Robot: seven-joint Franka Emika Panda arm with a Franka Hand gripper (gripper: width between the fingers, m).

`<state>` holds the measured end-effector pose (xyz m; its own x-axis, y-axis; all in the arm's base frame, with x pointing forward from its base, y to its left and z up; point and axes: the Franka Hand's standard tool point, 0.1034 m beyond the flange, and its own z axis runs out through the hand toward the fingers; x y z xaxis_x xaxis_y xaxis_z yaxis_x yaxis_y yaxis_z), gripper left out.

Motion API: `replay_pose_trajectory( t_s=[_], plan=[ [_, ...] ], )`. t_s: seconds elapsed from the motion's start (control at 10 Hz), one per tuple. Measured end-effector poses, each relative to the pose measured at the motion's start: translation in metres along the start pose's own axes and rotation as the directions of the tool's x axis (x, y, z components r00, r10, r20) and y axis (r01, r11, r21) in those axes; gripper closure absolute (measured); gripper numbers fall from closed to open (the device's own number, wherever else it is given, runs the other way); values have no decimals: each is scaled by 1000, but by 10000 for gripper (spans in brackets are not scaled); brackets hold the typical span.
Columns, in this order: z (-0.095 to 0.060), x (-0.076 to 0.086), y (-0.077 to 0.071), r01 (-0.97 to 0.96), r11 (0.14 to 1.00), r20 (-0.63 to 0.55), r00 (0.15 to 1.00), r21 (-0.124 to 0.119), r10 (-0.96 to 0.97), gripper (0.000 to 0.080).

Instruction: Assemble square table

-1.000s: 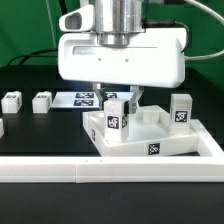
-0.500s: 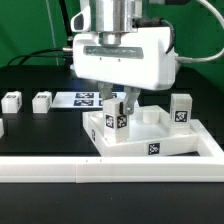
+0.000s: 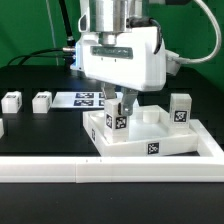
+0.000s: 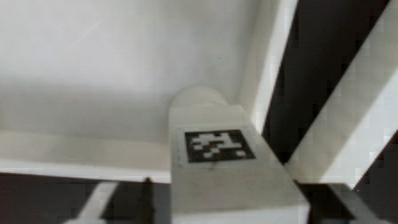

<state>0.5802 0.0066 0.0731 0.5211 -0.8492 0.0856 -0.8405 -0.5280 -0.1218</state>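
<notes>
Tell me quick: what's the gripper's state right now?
Gripper: opening around the upright leg standing in a corner of the tabletop.

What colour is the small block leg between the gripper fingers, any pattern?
The plastic block leg is white with a black-and-white square tag; clearest in wrist view.
</notes>
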Motion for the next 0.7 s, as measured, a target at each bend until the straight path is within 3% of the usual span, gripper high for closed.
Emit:
replay_pose_trajectory(
  t_s=[0.1,0.2,0.3,0.7],
  plan=[
    [0,0,-1,71,997,1,997,1,-71,290],
    [0,2,-1,233,972,1,972,3,-233,184],
    [0,5,1,381,925,3,925,4,-381,157],
    [0,4,2,629,778,10,778,4,-629,150]
  ],
)
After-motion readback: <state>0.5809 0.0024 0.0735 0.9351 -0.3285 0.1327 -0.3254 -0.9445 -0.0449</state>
